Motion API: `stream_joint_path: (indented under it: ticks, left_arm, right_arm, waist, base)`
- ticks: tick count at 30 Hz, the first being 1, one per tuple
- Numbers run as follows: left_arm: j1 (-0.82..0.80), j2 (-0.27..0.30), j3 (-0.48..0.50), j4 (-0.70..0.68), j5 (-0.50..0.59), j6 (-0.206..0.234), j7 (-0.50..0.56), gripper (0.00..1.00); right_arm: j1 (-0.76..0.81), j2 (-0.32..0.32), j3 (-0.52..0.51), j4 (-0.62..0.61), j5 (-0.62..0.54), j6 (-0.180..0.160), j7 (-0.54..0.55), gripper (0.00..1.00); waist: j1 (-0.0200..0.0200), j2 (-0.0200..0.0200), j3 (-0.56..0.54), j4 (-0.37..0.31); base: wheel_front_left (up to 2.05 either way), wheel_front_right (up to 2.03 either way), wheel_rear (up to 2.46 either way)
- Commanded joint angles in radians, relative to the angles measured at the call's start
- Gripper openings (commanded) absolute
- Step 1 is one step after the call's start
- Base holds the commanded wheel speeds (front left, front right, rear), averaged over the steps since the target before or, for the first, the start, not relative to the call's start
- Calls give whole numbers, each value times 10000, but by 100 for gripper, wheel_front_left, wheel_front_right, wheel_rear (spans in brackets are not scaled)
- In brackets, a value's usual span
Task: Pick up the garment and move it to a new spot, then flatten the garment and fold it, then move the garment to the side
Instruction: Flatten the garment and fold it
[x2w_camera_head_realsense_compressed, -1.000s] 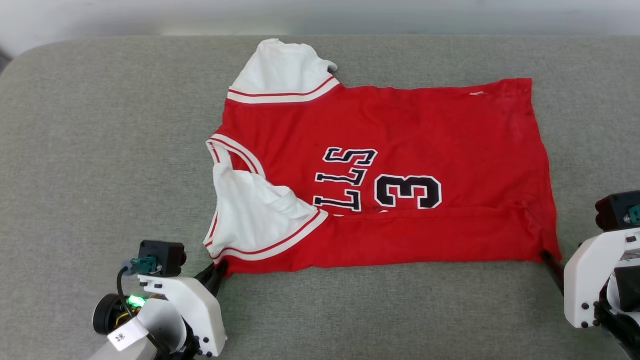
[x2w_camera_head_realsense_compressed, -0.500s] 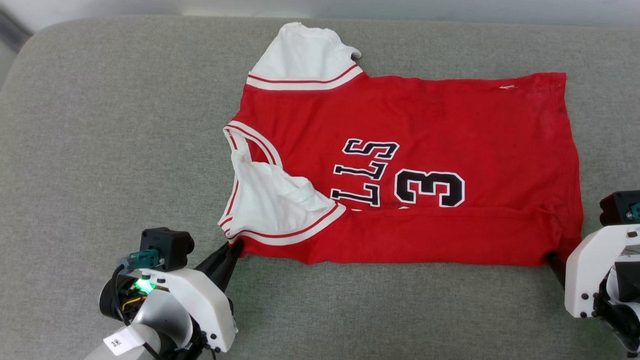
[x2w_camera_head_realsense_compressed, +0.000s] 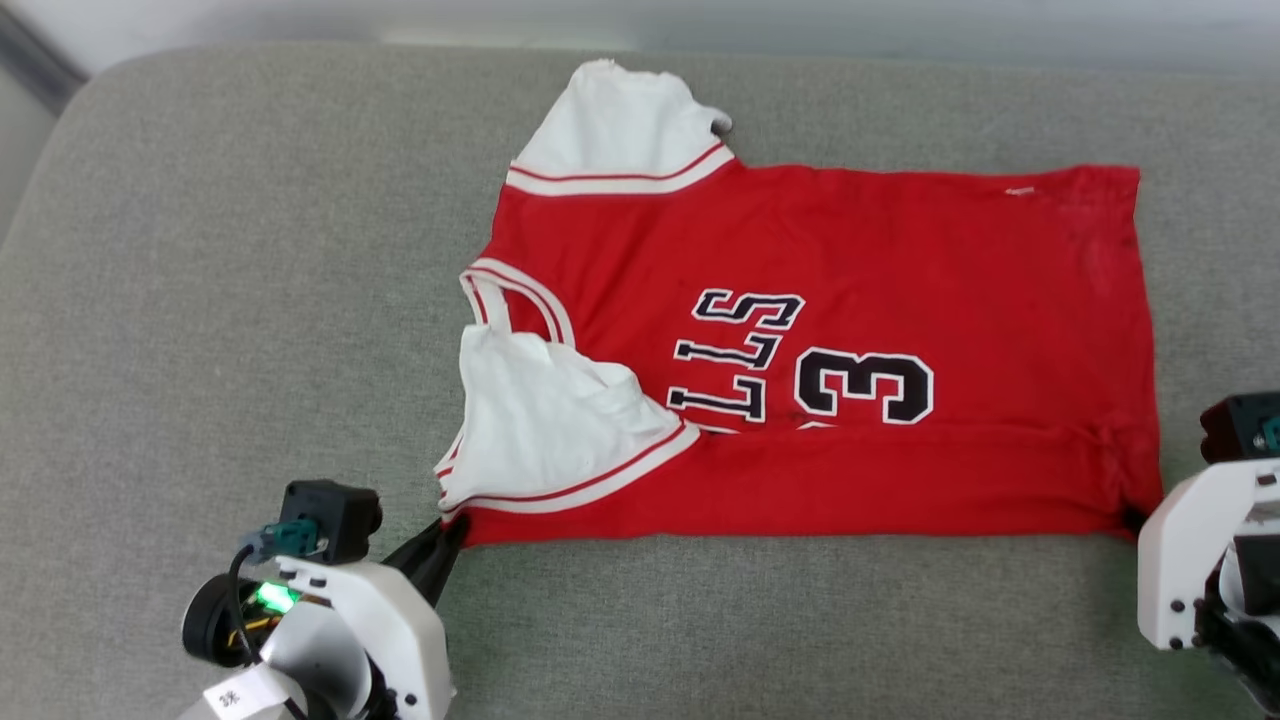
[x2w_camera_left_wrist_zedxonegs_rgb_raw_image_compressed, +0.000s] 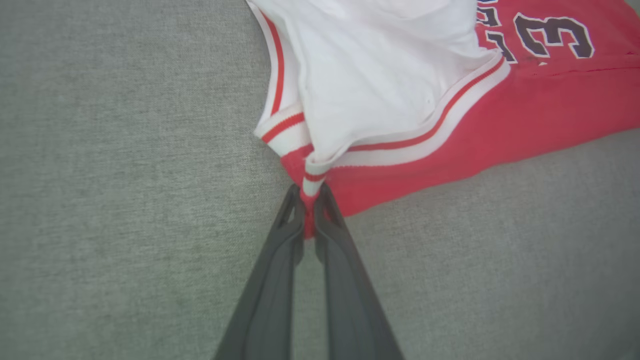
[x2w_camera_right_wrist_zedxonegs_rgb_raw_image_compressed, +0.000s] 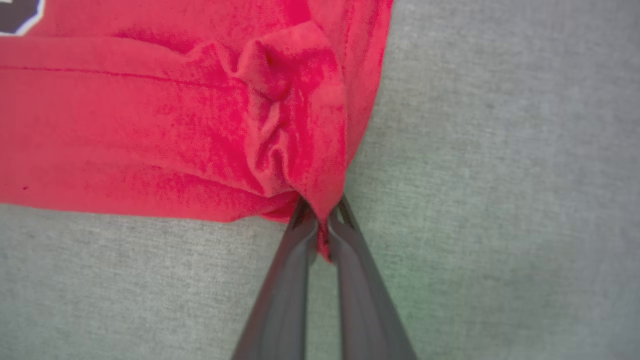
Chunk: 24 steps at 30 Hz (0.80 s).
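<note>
The garment (x2w_camera_head_realsense_compressed: 850, 300), a red jersey with white sleeves and black lettering, lies spread sideways on the grey cushion, its near long edge folded over the chest. My left gripper (x2w_camera_head_realsense_compressed: 452, 528) is shut on the striped trim at the garment's near-left corner (x2w_camera_left_wrist_zedxonegs_rgb_raw_image_compressed: 310, 187), seen pinched between the dark fingers (x2w_camera_left_wrist_zedxonegs_rgb_raw_image_compressed: 290, 235) in the left wrist view. My right gripper (x2w_camera_head_realsense_compressed: 1132, 520) is shut on the near-right hem corner (x2w_camera_right_wrist_zedxonegs_rgb_raw_image_compressed: 325, 200), where the red cloth bunches into wrinkles just above the fingers (x2w_camera_right_wrist_zedxonegs_rgb_raw_image_compressed: 295, 250).
The grey fabric cushion (x2w_camera_head_realsense_compressed: 200, 300) reaches well left of the garment and along the near side. Its rounded back edge (x2w_camera_head_realsense_compressed: 300, 55) meets a pale wall. A narrow strip of cushion lies right of the hem.
My right gripper has closed on the garment's near-right hem corner. The head camera shifted, so the whole picture sits a little differently. The left gripper keeps its hold on the sleeve corner.
</note>
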Motion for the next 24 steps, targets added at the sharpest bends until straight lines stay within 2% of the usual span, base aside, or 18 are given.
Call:
stream_joint_path:
  ticks: [1, 13, 18, 24]
  left_arm:
    - [224, 108, 49, 83, -21, 100, 0, 0]
    - [2269, 864, -73, -615, -735, 474, 231, 0]
    - [2871, 873, -188, -739, -1009, 504, 192, 0]
    - [2919, 682, -318, -303, -1148, 272, 185, 0]
  right_arm:
    - [503, -107, -77, 134, 71, -14, 2, 0]
    - [2522, -188, -395, -1589, 760, -13, 381, 0]
    - [3357, -16, -693, -2080, 829, -13, 607, 0]
    - [3708, -11, -635, -1801, 584, -13, 548, 0]
  waist:
    - [-1, -1, -371, -92]
    - [-1, -1, -1699, -439]
    - [-1, -1, -1770, -494]
    - [-1, -1, -1761, -523]
  base:
    - [0, 0, 0]
    - [0, 0, 0]
    - [0, 0, 0]
    - [0, 0, 0]
